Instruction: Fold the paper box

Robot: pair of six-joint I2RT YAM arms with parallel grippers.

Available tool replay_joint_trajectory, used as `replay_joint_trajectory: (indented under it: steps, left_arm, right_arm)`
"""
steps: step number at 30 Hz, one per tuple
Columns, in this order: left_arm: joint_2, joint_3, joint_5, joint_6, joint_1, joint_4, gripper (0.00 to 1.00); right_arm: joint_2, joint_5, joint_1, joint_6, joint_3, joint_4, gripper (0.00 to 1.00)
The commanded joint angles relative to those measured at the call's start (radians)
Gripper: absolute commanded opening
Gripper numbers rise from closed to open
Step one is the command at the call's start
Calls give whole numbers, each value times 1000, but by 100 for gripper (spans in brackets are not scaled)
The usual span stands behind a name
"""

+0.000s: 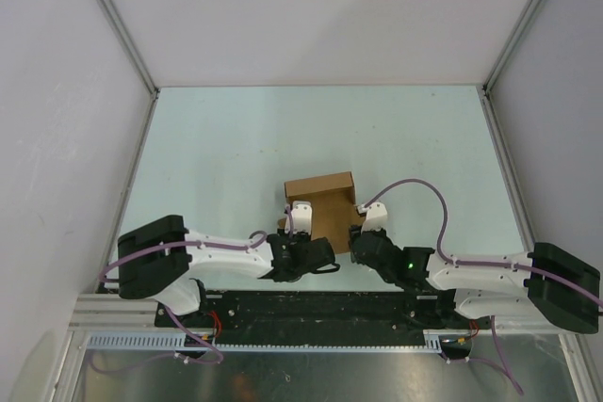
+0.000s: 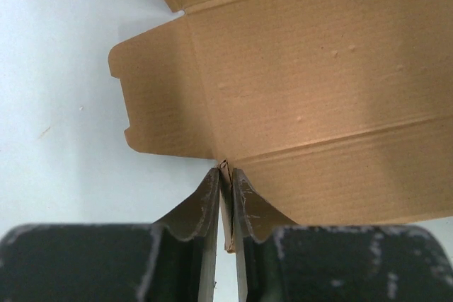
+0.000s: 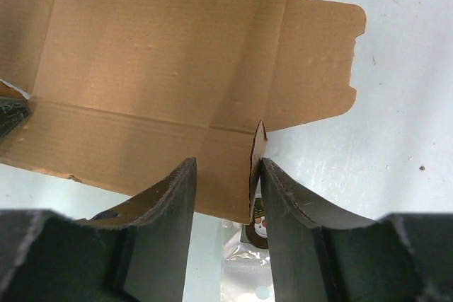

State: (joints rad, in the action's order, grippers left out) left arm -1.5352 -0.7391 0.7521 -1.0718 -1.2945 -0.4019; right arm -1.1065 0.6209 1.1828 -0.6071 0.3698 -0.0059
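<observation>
Pale table (image 1: 236,148) | paper box (image 1: 320,197) — plain brown | left end effector (image 2: 225,173) pinching its flap | right end effector (image 3: 228,167) parted — flap between

A plain brown die-cut cardboard paper box (image 3: 163,68) is lying open, its far wall standing up, on the pale bluish-white table surface (image 3: 403,175), its inner face showing crease lines. A notched side tab (image 3: 318,68) is spreading to the right, flat on the table. The right gripper (image 3: 228,167), with two dark curved fingers (image 3: 170,210), is reaching over the sheet's near edge with its jaws standing apart. A small narrow flap (image 3: 256,157) is standing upright between them, just beside the right-hand finger. A small shiny silver wrapper (image 3: 244,266) is lying on the table between the fingers.
</observation>
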Motion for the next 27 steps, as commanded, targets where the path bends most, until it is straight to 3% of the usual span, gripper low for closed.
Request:
replay_joint_trajectory:
  steps: [1, 10, 27]
  left_arm:
    - [-20, -57, 18, 19, -5, 11, 16]
    - [-46, -80, 19, 30, -12, 3, 15]
    - [-40, -63, 24, 10, -12, -15, 13]
  right_arm:
    - [-6, 19, 18, 10, 43, 61, 47]
    - [-24, 71, 34, -6, 64, 26, 49]
    - [122, 138, 11, -45, 63, -132, 52]
